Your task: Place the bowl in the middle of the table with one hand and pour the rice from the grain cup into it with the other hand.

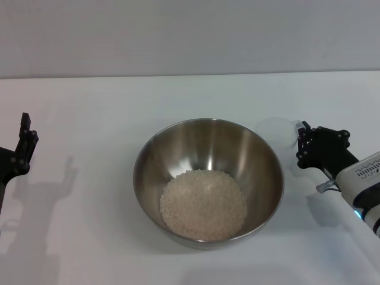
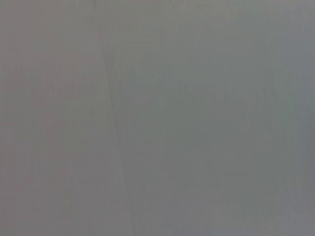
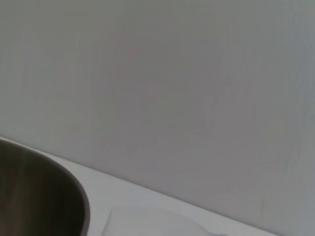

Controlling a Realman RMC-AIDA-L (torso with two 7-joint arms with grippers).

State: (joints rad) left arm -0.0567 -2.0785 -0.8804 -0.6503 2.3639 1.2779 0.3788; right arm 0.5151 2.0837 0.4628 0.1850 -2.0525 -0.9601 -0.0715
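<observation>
You have the bowl sitting mid-table, a little toward the near edge, with a pale, translucent shape close by its far right side and bare white table open elsewhere around it, widest toward the far edge and the two far corners. The rice lies in the bottom of the bowl as a pale, roughly round heap, and the shiny steel wall rises clean above it. Your left gripper hangs by the left edge, well apart from the bowl; you cannot tell how its fingers stand. Your right gripper sits near the right edge, just beside the bowl's rim but apart from it; its fingers are shut. In the right wrist view, the bowl's rim shows beside a faint pale, translucent shape too unclear to name.
</observation>
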